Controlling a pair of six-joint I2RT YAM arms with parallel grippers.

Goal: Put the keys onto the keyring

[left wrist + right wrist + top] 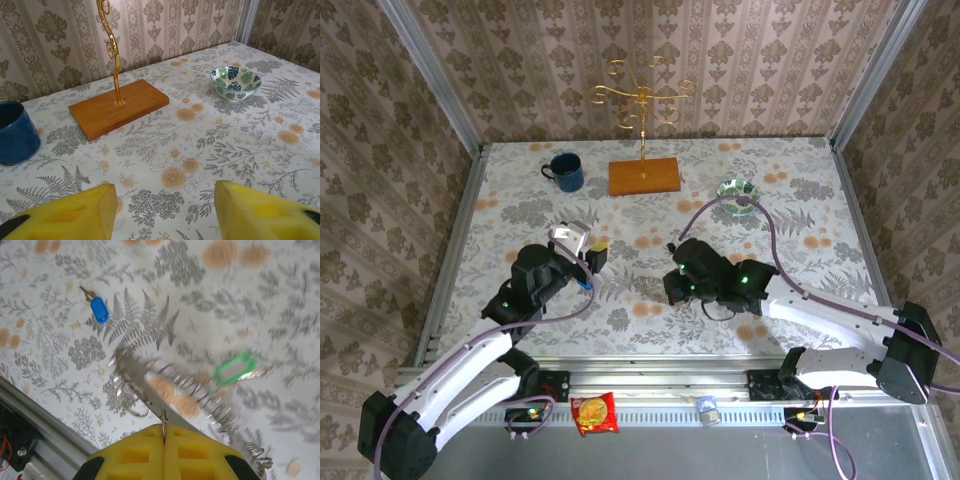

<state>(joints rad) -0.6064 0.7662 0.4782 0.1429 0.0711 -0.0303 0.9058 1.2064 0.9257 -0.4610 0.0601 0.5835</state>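
Observation:
My right gripper (164,432) is shut on the thin edge of the metal keyring (142,385), which hangs blurred just above the table with coiled wire loops around it. One of the keys, with a bright blue head (99,308), lies flat on the cloth beyond the ring. The green-headed key (235,368) shows blurred to the right of the ring; I cannot tell whether it hangs on the ring. From above, the right gripper (672,287) is mid-table and the blue key (587,284) lies by the left arm. My left gripper (165,215) is open, with only patterned cloth between its yellow fingers.
A blue mug (565,172), a wooden base with a gold hook stand (644,176) and a patterned green bowl (738,189) stand along the far side of the table. A snack packet (593,412) lies on the rail by the arm bases.

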